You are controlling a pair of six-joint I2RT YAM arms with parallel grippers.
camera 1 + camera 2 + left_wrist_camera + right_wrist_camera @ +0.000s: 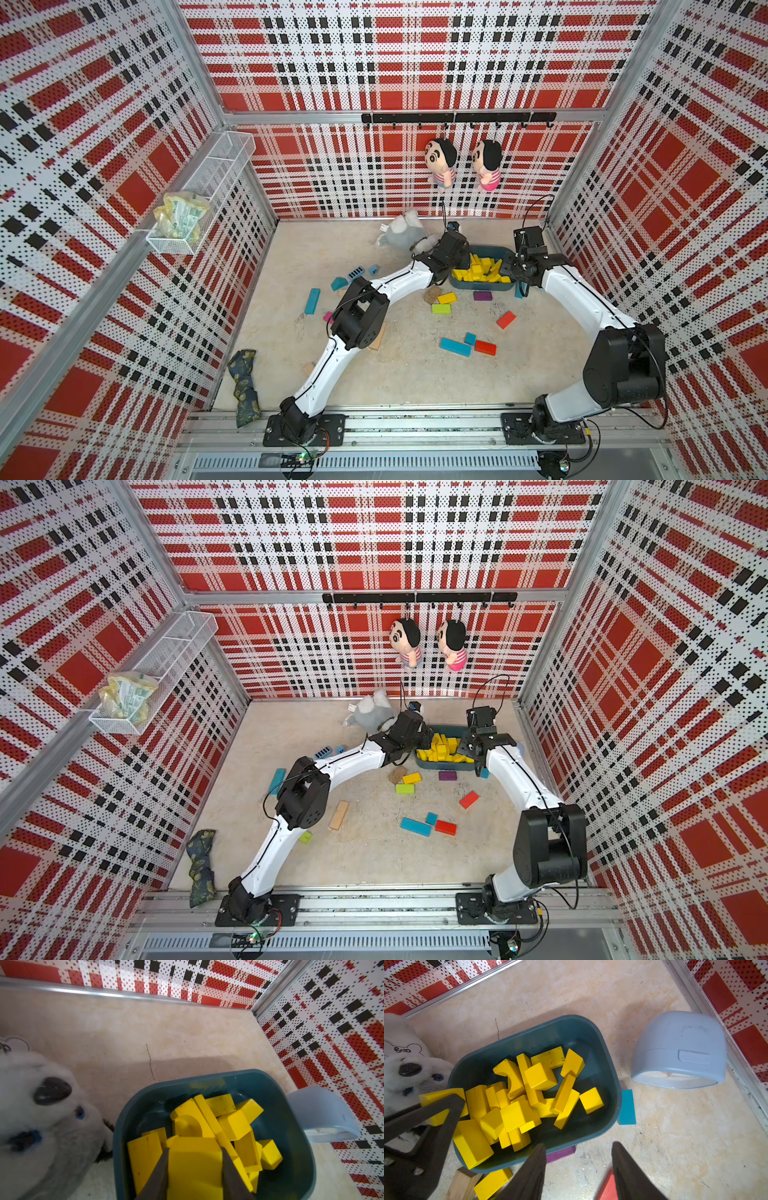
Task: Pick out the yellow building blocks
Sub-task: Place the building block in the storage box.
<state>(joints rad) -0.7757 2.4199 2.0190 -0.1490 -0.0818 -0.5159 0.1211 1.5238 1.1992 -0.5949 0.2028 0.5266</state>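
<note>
Above the teal bin [286,1118], the left tool [195,1149] grips a yellow block [195,1169]; a low release prevents bounce-out. The right tool [578,1144] stands half open, empty. A stray yellow brick [447,297] lies beside the bin.

The yellow blocks [540,1078] are plain bright yellow, in a dark teal tub [560,1031]. The bench [395,374] is mottled beige; the walls [395,62] show red, white and black dotted plaid. Loose pieces: a turquoise bar [455,347], red brick [485,347], lime brick [441,308], purple brick [482,296].
</note>
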